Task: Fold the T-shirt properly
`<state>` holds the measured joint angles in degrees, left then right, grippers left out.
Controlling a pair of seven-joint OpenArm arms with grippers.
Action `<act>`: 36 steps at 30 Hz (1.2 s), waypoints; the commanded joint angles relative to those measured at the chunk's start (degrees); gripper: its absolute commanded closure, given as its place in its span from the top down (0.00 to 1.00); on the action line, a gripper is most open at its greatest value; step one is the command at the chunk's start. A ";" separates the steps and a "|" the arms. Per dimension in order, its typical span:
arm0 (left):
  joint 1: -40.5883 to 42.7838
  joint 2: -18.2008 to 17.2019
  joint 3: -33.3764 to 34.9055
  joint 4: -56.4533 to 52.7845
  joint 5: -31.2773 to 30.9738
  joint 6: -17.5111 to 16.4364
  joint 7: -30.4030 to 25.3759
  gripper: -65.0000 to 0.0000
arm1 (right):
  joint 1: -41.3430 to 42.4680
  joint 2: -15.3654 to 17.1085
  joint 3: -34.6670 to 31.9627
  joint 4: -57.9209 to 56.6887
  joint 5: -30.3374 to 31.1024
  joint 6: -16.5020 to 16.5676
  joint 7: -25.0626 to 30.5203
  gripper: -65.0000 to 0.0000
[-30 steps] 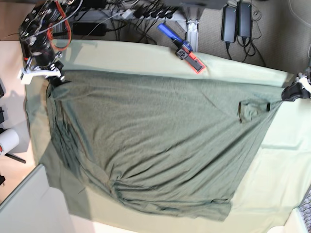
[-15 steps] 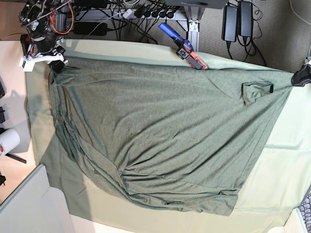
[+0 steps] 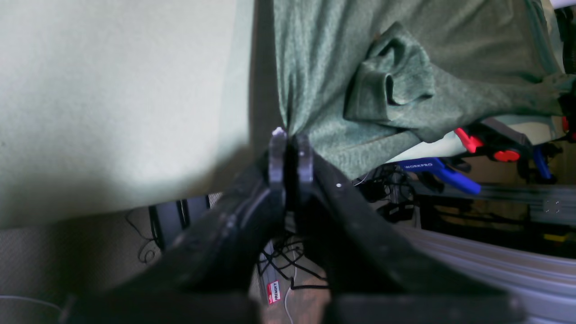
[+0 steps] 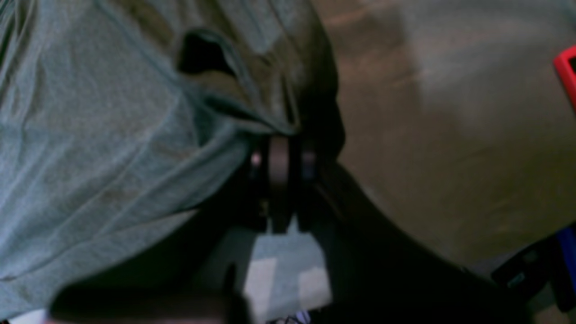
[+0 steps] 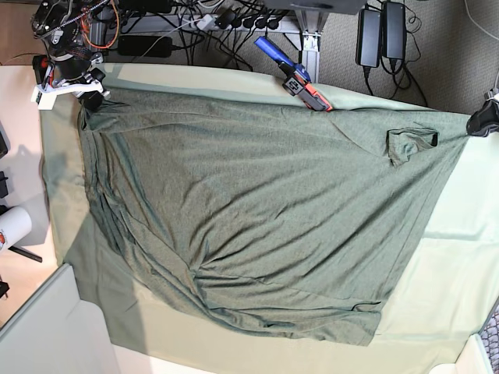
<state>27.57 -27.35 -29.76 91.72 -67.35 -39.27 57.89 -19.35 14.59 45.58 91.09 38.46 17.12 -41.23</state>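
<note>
The olive-green T-shirt lies spread over the pale mint table cloth, stretched taut along the far edge. My left gripper is at the far right, shut on a corner of the T-shirt beside a folded sleeve. My right gripper is at the far left, shut on the opposite corner; the right wrist view shows its fingers pinching bunched T-shirt fabric. The near hem is wrinkled.
A blue and red clamp grips the table's far edge, with the shirt's edge against it. Cables and power bricks lie behind the table. A white cup stands at the left. A pale panel covers the near left corner.
Both grippers have pulled the T-shirt toward the far edge of the table. The top edge now lies straighter and reaches the clamp.
</note>
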 commanded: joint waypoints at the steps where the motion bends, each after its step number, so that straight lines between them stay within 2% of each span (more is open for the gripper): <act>1: -0.11 -1.25 -0.74 0.85 -0.55 -0.73 -1.22 0.19 | 0.00 1.27 0.59 1.05 0.11 -0.20 1.70 0.19; 3: -0.15 -1.27 -0.74 0.85 -0.52 -0.73 -2.08 0.25 | 0.42 1.27 0.59 1.05 -0.02 -0.20 2.25 0.34; 5: -0.96 -1.25 -0.76 0.85 0.15 -0.73 -2.36 0.30 | 1.31 1.27 0.59 1.05 -0.11 -0.17 2.45 0.43; 9: -2.78 -1.62 -0.76 1.03 -1.14 -0.73 -1.95 0.44 | 3.19 1.29 0.59 1.05 -0.74 -0.17 2.40 0.45; 12: -2.91 -1.88 -0.72 4.39 -4.74 -0.73 0.85 0.44 | 3.93 1.29 0.59 1.05 -0.92 -0.17 2.40 0.45; 15: -2.40 -1.88 -0.46 11.72 -3.87 -0.73 0.98 0.44 | 4.09 1.27 0.59 1.05 -0.96 -0.17 2.40 0.45; 20: -2.36 -1.90 3.32 18.12 7.02 -0.73 -5.31 0.44 | 4.09 1.27 0.59 1.05 -1.57 -0.20 2.40 0.45; 22: -2.82 -1.90 7.13 18.08 11.23 -0.73 -6.51 0.45 | 4.31 1.27 0.57 1.05 -1.57 -0.17 2.36 0.45; 26: -4.68 -1.88 16.31 18.10 17.57 -0.73 -7.74 0.55 | 5.20 1.27 0.57 1.05 -1.66 -0.17 2.32 0.45; 30: -5.38 -1.88 21.44 18.08 27.41 -0.73 -14.23 0.55 | 5.01 1.29 0.57 1.05 -2.62 -0.20 1.77 0.45; 36: -8.28 -1.86 27.67 17.94 33.53 -0.73 -15.74 0.55 | 5.18 1.29 0.57 1.05 -2.51 -0.17 1.79 0.45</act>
<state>19.35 -28.47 -1.76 108.97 -32.77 -39.46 43.11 -14.44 14.74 45.74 91.13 35.33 16.91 -40.36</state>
